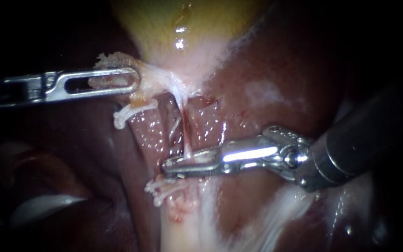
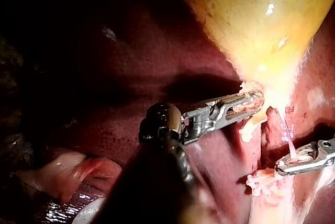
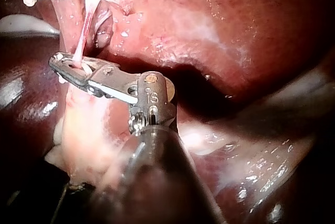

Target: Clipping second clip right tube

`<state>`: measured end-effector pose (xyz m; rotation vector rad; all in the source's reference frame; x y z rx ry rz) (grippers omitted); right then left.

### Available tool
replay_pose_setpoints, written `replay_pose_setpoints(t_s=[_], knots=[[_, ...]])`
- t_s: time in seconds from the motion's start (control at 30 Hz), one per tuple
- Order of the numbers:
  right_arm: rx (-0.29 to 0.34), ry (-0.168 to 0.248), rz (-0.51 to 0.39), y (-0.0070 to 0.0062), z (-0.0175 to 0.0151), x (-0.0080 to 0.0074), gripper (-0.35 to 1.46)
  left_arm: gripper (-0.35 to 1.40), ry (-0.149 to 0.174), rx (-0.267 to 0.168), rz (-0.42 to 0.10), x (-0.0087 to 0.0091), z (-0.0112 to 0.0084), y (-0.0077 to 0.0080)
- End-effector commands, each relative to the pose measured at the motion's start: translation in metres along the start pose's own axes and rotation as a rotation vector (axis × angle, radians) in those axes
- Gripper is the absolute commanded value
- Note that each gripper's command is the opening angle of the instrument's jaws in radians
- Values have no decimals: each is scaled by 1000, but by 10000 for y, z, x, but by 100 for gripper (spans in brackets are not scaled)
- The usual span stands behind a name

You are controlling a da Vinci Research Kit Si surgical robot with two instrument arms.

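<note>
left instrument (image 1: 134,80) jaws clamped on the frayed neck of the gallbladder (image 1: 183,28), skinny right tube (image 1: 185,133) running down from the gallbladder, right instrument (image 1: 166,167) jaws pinched onto it a good way below the gallbladder, white clips (image 1: 162,190) even farther below

Surroundings: unlit blackness behind the jaws of the left instrument (image 1: 134,80).
Light: strong on the wet liver (image 1: 267,70) ahead of those jaws, with white glints.

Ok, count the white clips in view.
4: one clip just below the left instrument, one in the right instrument's jaws, two bunched clips just below the right instrument; that bunch may hide another.
</note>
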<state>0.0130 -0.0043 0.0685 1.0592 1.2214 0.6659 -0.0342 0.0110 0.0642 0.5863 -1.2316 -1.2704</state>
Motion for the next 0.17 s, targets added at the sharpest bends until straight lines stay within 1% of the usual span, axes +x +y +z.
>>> replay_pose_setpoints(t_s=[0.03, 0.17], knots=[[0, 0, 0, 0, 0, 0, -35, -35, 0, 0, 0, 0, 0, 0], [0, 0, 0, 0, 0, 0, -35, -35, -1, -1, 0, 0, 1, 0]])
